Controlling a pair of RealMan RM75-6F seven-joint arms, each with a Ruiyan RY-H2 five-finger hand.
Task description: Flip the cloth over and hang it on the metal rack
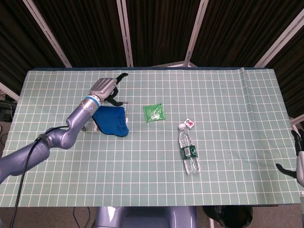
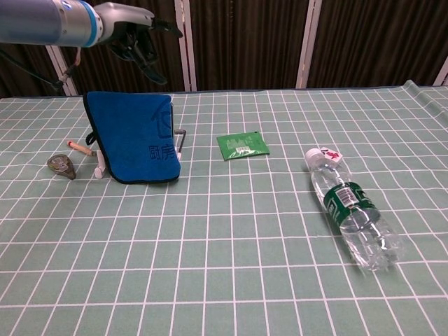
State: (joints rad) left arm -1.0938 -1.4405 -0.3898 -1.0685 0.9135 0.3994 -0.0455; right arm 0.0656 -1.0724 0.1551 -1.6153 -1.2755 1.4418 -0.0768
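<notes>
My head view looks steeply down on the whole worktop [image 1: 228,95]; my chest view sits low, nearer, facing across it; both share its middle.

One blue cloth [image 2: 133,136] hangs on one metal rack [image 2: 180,138]. One green packet [image 2: 242,145], one plastic water bottle [image 2: 353,213] and one small white tag [image 2: 330,153] lie on the table [image 2: 231,280]. Two small items sit left of the rack: one red-tipped stick [image 2: 82,148] and one dark oval object [image 2: 62,166].
</notes>
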